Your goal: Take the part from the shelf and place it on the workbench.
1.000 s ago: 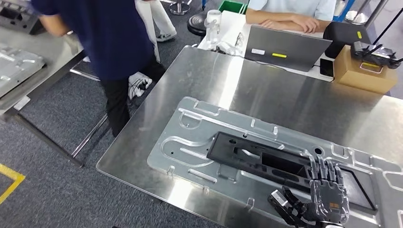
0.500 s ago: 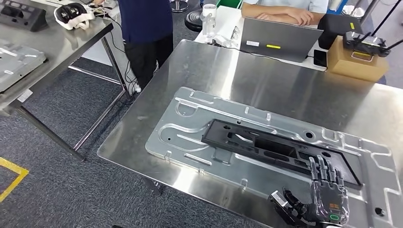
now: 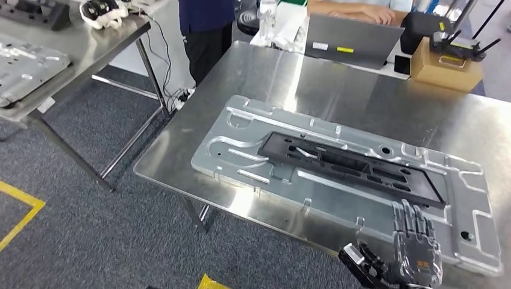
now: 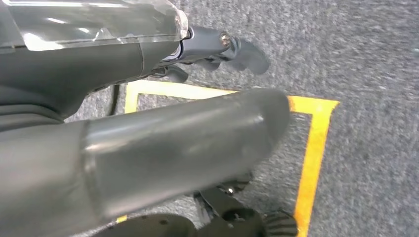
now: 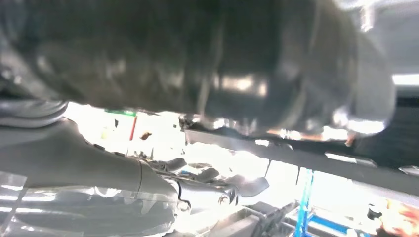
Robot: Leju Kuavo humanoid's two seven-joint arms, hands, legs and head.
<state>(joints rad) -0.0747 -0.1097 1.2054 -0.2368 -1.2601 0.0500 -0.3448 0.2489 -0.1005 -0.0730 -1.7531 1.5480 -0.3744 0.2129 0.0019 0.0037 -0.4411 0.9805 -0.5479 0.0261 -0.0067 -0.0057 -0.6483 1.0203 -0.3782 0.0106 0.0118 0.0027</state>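
The part, a large silver metal plate [image 3: 253, 150] with a long black frame [image 3: 355, 165] on it, lies flat on the steel workbench [image 3: 337, 90] in the head view. My right hand [image 3: 413, 256] hovers at the plate's near edge, fingers straight and spread, holding nothing. In the right wrist view that hand [image 5: 207, 185] is blurred, and its fingers are apart. My left hand [image 4: 163, 143] hangs over grey carpet with yellow tape, its dark fingers [image 4: 232, 47] extended and nothing in them.
A second steel table [image 3: 90, 54] at the left carries another silver plate [image 3: 24, 66] and a headset [image 3: 102, 9]. A laptop [image 3: 352, 42] and a cardboard box [image 3: 446, 69] stand at the workbench's far edge. A person in dark clothes [image 3: 208, 24] stands beyond the bench.
The whole picture has shifted, so the camera has moved. My right hand, earlier over the black frame, now stands at the plate's near edge. The person in dark clothes has walked farther away.
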